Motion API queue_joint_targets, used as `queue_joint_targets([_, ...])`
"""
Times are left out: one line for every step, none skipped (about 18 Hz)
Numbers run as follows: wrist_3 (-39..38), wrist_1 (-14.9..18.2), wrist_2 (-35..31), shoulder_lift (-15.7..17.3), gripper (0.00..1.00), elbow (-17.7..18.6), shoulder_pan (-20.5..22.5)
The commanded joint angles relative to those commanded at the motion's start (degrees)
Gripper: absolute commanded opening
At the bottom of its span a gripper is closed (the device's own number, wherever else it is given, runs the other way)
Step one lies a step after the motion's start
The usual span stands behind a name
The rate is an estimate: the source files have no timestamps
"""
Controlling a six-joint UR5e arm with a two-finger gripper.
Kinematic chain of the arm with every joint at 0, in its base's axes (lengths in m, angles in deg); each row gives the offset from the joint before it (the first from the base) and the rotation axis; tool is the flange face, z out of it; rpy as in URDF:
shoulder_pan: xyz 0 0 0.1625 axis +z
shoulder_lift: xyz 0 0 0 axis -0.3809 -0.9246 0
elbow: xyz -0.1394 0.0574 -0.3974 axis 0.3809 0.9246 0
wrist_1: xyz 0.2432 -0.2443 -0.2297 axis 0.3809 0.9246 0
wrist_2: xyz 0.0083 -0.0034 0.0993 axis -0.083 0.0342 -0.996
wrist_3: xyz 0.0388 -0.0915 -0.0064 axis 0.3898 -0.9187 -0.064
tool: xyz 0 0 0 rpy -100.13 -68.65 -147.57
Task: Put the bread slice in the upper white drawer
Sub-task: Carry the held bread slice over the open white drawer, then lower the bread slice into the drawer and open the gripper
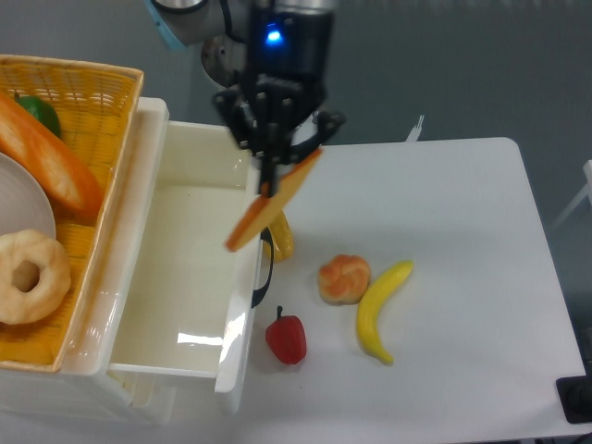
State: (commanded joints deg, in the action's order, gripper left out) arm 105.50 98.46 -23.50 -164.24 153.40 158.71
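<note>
My gripper point(271, 176) hangs over the front right rim of the upper white drawer point(185, 268), near its dark handle point(265, 270). It is shut on the top edge of the bread slice point(268, 207), a thin yellow-orange slice that hangs tilted, its lower end pointing down-left over the drawer's front wall. The drawer is pulled open and its inside shows nothing in it.
A yellow wicker basket point(102, 92) with a baguette, a bagel and a green item sits left of the drawer. On the table lie a small yellow chunk point(280, 234), a round orange bun point(344, 278), a banana point(382, 308) and a red pepper point(286, 339).
</note>
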Motion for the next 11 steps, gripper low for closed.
queue_joint_targets([-0.1, -0.8, 0.0, -0.2, 0.0, 0.2, -1.1])
queue_joint_targets([0.0, -1.0, 0.0, -0.4, 0.0, 0.4, -1.9])
queue_joint_targets([0.0, -1.1, 0.0, -0.5, 0.04, 0.7, -2.4])
queue_joint_targets([0.1, -1.1, 0.1, -0.6, 0.11, 0.8, -2.5])
queue_joint_targets([0.2, -1.1, 0.1, -1.1, 0.23, 0.9, -3.0])
queue_joint_targets([0.5, -1.1, 0.1, -1.5, 0.32, 0.9, -3.8])
queue_joint_targets([1.0, -1.1, 0.0, -1.5, 0.42, 0.9, -4.0])
queue_joint_targets([1.3, -1.1, 0.0, -1.5, 0.53, 0.9, -4.0])
queue_joint_targets([1.3, -1.1, 0.0, -1.5, 0.66, 0.9, -4.0])
queue_joint_targets([1.3, -1.1, 0.0, -1.4, 0.87, 0.9, -4.0])
queue_joint_targets([1.4, -1.1, -0.1, -1.4, 1.0, 0.9, -4.0])
